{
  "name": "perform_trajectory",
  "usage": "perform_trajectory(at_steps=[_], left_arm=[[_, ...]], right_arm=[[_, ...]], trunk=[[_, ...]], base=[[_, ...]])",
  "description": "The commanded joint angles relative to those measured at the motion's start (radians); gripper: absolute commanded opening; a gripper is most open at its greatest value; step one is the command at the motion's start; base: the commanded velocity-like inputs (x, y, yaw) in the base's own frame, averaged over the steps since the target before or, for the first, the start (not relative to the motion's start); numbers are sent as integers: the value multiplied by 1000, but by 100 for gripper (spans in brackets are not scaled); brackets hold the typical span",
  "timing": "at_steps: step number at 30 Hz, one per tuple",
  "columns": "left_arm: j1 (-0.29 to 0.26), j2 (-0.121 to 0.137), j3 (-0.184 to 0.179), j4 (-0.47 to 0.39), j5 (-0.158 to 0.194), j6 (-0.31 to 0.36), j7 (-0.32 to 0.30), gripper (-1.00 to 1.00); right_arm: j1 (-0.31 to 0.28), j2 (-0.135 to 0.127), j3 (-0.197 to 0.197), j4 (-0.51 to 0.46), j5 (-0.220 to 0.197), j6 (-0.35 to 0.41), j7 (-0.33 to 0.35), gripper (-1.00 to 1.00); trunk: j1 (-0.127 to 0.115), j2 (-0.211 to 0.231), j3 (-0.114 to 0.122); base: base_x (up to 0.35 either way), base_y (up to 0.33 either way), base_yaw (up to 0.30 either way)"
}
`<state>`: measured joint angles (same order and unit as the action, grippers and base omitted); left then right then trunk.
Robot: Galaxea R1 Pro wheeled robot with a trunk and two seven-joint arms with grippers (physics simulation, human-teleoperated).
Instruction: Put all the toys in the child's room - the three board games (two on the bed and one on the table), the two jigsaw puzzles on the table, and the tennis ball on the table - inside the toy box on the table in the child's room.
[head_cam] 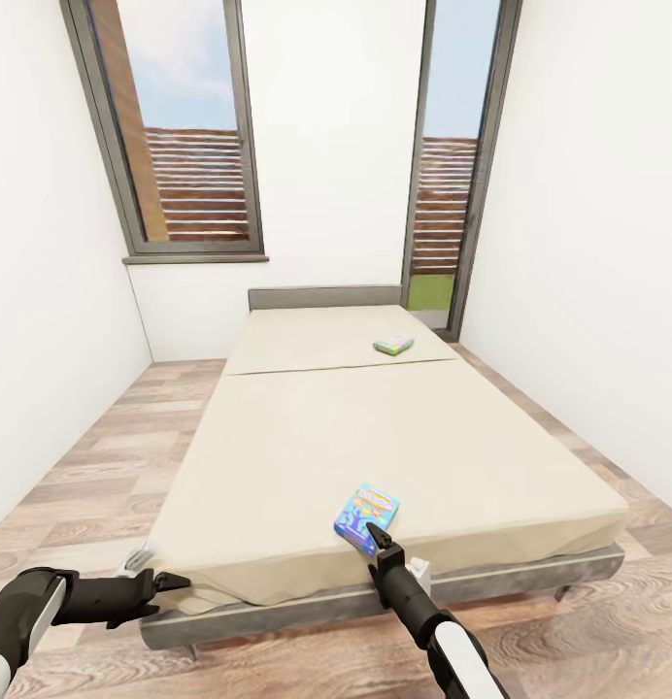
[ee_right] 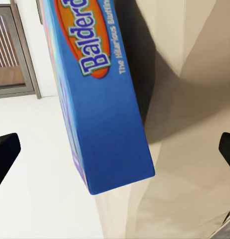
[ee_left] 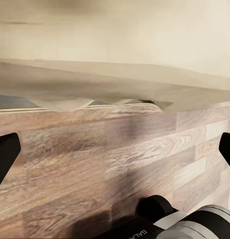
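Two board games lie on the bed. A blue box lettered Balderdash rests near the mattress's front edge, and a small green-blue box lies far back near the headboard. My right gripper is at the blue box's near edge. In the right wrist view the blue box sits between the widely spread fingers, untouched; the right gripper is open. My left gripper hangs open and empty by the bed's front left corner. The table, toy box, jigsaw puzzles and tennis ball are out of view.
White walls close in on both sides of the bed, with wood-plank floor strips left and right. Two tall windows stand behind the headboard. The left wrist view looks at floor planks below the mattress edge.
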<state>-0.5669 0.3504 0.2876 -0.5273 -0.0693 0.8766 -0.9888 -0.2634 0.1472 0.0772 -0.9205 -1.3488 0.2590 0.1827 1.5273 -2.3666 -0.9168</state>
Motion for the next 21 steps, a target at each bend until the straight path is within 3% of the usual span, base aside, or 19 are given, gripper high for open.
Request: perform_trajectory(at_steps=[1,21], left_arm=[[-1,-1,5,0,-7,7,-7,100],[-1,-1,5,0,-7,7,-7,100]], right_arm=[[0,0,0,0,-7,3,1,100],[0,0,0,0,-7,3,1,100]], trunk=[[0,0,-1],[0,0,-1]], base=[[23,17,0],[3,3,0]])
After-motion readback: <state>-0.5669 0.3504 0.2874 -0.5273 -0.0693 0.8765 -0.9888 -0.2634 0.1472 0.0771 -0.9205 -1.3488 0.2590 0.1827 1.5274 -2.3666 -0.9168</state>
